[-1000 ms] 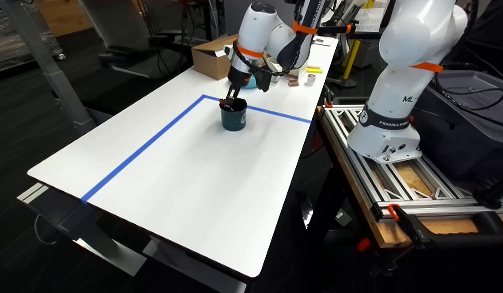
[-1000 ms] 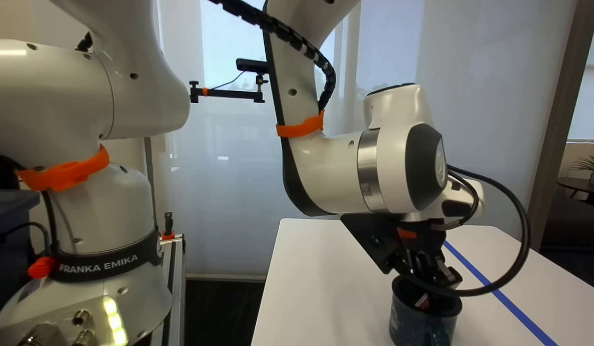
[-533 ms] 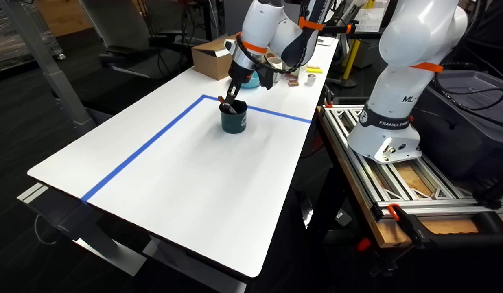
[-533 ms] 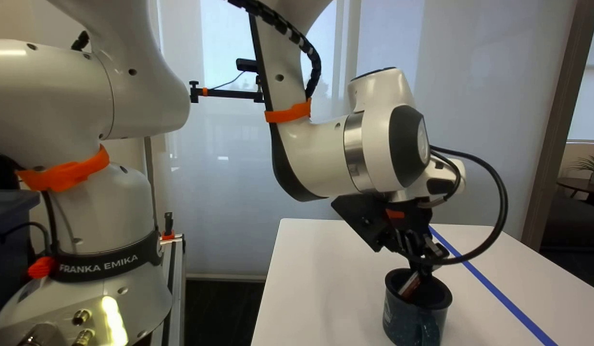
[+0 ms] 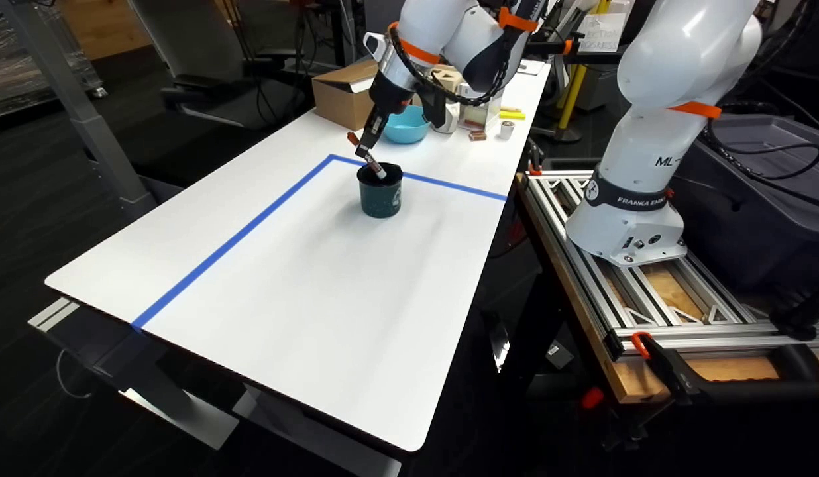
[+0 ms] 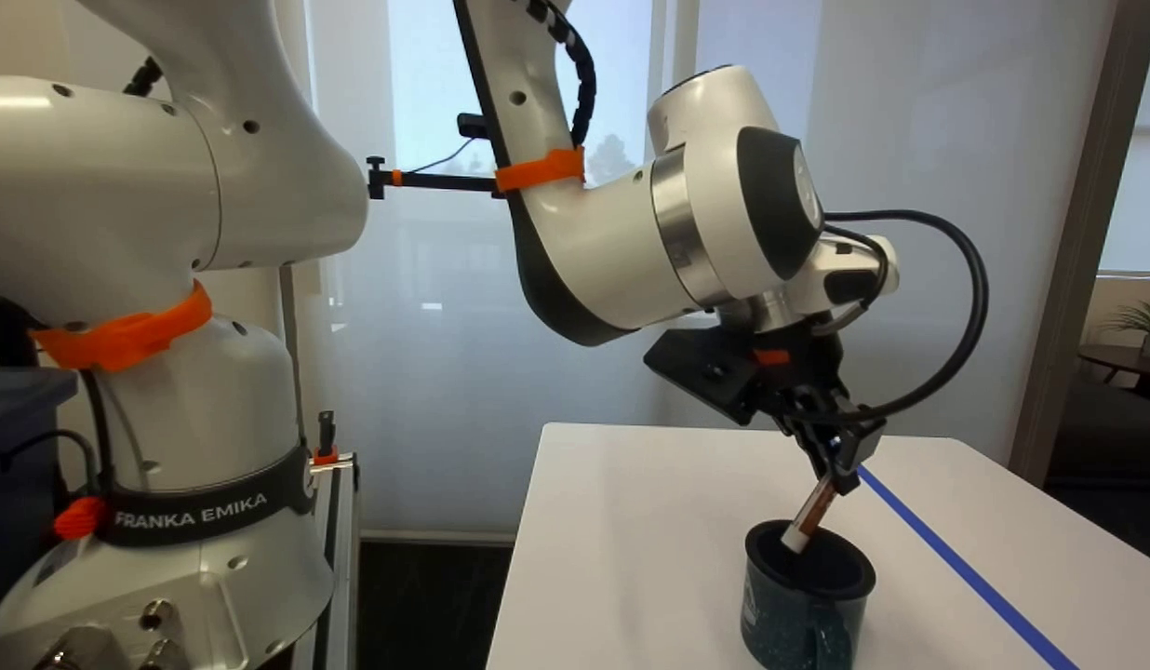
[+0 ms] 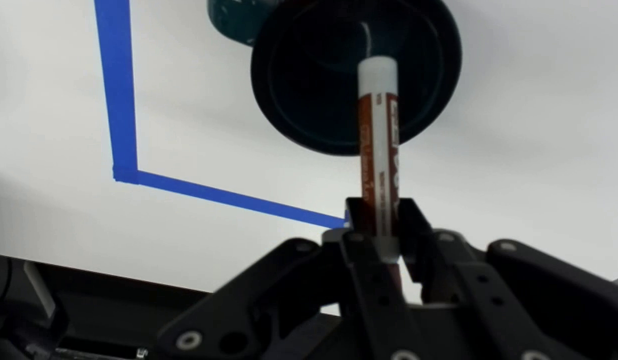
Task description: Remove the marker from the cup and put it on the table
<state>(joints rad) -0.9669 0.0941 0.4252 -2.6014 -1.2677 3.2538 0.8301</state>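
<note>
Widest room for you: table, broad white surface on side of cup away from blue bowl. Narrower strip between cup and bowl; bowl and cardboard box bar way beyond. Nearest obstacle to your gripper: cup, just below. Marker slants into outline of its mouth; can't tell whether tip sits below rim. Handle juts sideways. Black cable loops wide past your gripper.

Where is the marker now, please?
Right of centre in the wrist view: the hand grips the marker, its white end at the mouth of the mug.
</note>
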